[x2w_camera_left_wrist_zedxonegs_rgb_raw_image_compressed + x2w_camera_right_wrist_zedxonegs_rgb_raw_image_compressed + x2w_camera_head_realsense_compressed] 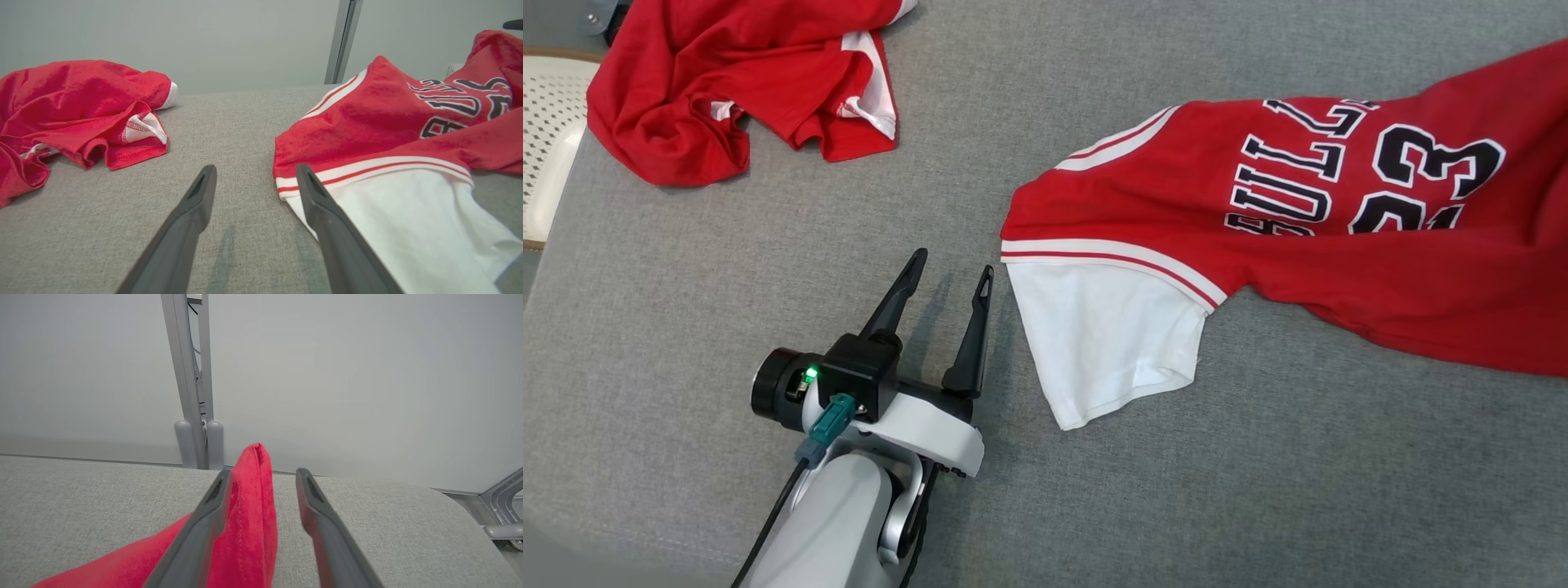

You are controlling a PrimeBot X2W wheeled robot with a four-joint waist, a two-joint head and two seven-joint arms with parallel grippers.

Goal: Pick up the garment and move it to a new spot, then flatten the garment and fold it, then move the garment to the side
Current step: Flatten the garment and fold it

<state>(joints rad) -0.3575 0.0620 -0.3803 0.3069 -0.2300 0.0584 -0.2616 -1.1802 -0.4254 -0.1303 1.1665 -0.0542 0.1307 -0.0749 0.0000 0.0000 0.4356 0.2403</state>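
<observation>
From the head, the left gripper (954,263) is hovering low over the grey table (686,327), with its two dark fingers standing wide apart and nothing between them. The red jersey (1143,188) is lying just to its right, spreading across the table and running off the right edge. Its white sleeve (1111,343) is pointing down toward the robot. Another red shirt (743,82) is sitting crumpled at the top left, well apart from the jersey. A white thing with holes (547,122) is peeking in at the left edge. From the left wrist, the open fingers are pointing along the table. The right one in this view is crossing in front of the sleeve's (408,220) edge (touching or not, I cannot tell). From the right wrist, the right gripper (263,473) is holding its jaws apart. A peak of the jersey (249,522) is standing between them, leaning on the left-hand finger and not touching the other.
</observation>
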